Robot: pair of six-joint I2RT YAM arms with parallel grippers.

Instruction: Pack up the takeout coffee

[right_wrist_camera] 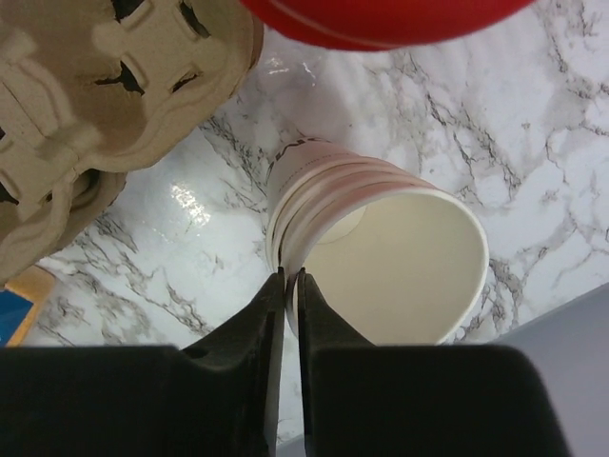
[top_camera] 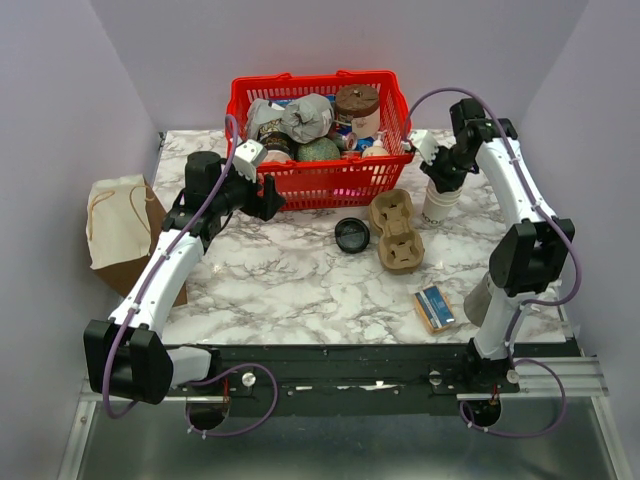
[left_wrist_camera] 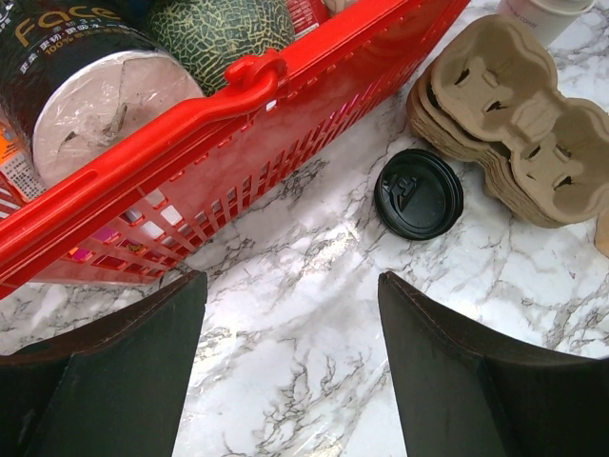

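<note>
Two fingers of the right gripper [right_wrist_camera: 288,278] pinch the rim of the top cup [right_wrist_camera: 400,257] of a lidless cream stack [top_camera: 438,207] — no telling where the lidded takeout coffee sits. Left gripper [left_wrist_camera: 290,286] gapes wide, empty, near a loose black lid [left_wrist_camera: 419,193].

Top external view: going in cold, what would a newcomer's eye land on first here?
The red basket at the table's far edge, crammed with groceries, dominates. Next comes the right gripper, jaws pinched on the rim of the stack of lidless paper cups beside the basket's right end. A loose black lid and stacked cardboard cup carriers lie in front of the basket.
</note>
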